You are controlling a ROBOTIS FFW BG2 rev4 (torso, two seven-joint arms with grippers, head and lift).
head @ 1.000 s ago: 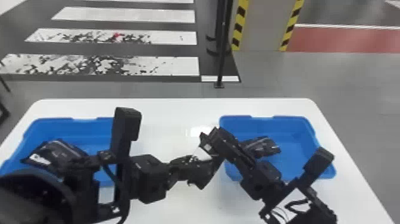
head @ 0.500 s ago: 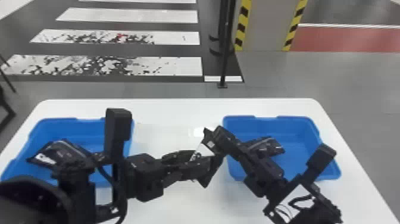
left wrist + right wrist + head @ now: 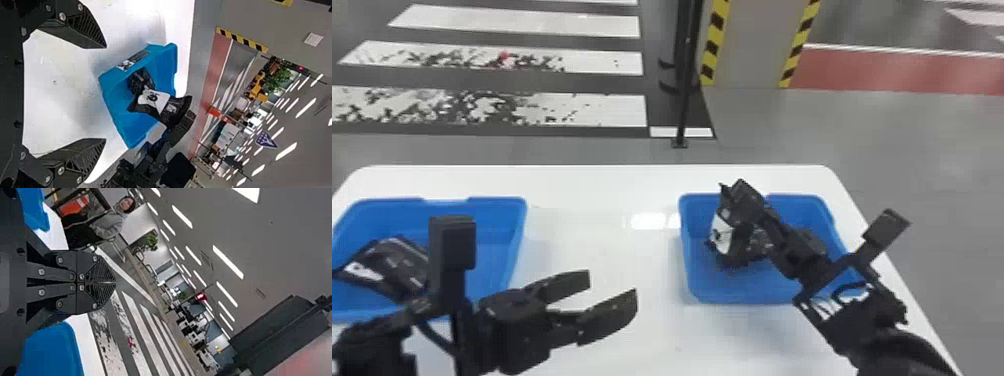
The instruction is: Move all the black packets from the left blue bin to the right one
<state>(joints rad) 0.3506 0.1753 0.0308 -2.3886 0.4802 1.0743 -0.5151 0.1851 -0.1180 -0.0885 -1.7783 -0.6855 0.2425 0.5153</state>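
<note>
Over the right blue bin, my right gripper holds a black packet with a white label; in the right wrist view that gripper has its fingers pressed together. The left wrist view shows the held packet hanging above the bin, with another dark packet lying inside. My left gripper stands open and empty between the bins, near the table's front; its spread fingers frame bare tabletop in its wrist view. Black packets lie in the left blue bin, partly behind the left arm.
Both bins stand on a white table. A dark pole rises from the floor beyond its far edge. The left arm crosses the left bin's front right corner, and the right arm crosses the right bin's front right part.
The grippers were together between the bins at the packet. The left one has opened, let go and drawn back toward the front left; the right one has moved right with the packet, over its bin.
</note>
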